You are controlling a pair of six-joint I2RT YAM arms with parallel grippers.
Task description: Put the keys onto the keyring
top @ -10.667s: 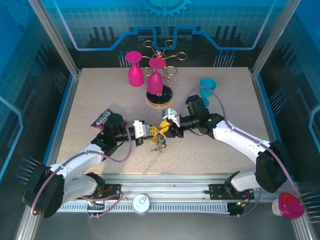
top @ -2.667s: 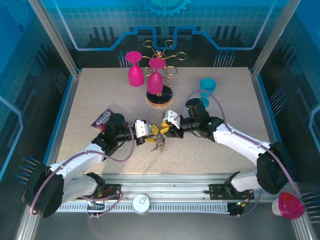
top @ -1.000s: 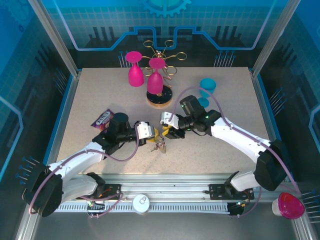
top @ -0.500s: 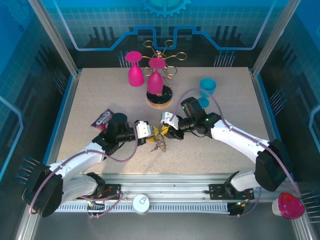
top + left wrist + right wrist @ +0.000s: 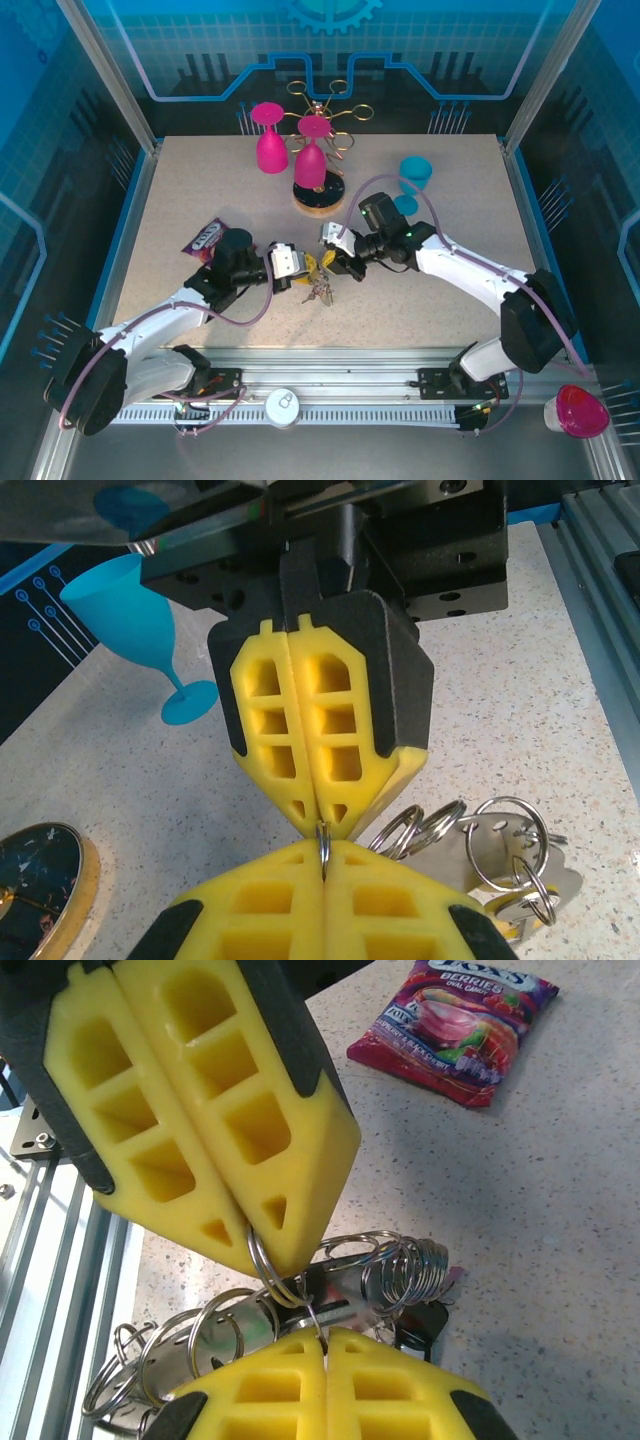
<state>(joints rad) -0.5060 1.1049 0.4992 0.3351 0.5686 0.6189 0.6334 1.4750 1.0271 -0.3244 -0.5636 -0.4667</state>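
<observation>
**Desk:** What's your count out there?

**Me:** I count two pincers, meeting tip to tip over the middle of the bench (image 5: 200, 180). The left pincer (image 5: 323, 865) is closed right down, and so is the right pincer (image 5: 325, 1350). Each one nips the same thin grey keyring (image 5: 323, 840) at its fingertips.

**Desk:** And the keys?

**Me:** One bunch of keys (image 5: 318, 292), just below the two tips and low over the bench. I can't tell whether it touches the surface. I can see several small split rings in the bunch, but the keys overlap too much for me to number them.

**Desk:** What else is on the bench?

**Me:** Two pink glasses (image 5: 270, 145) (image 5: 311, 158), one blue glass (image 5: 416, 172), one gold wire rack (image 5: 318, 195) on a round wooden base, and one snack bag (image 5: 204, 236) lying flat beside my left arm.

**Desk:** What's in the containers?

**Me:** Both pink glasses are foot up and bowl down. The right-hand one hangs in the rack above its base, and the other is just to the left of the rack. The blue glass stands mouth up just beyond my right arm. I can't see into either of the pink bowls from my cameras
</observation>
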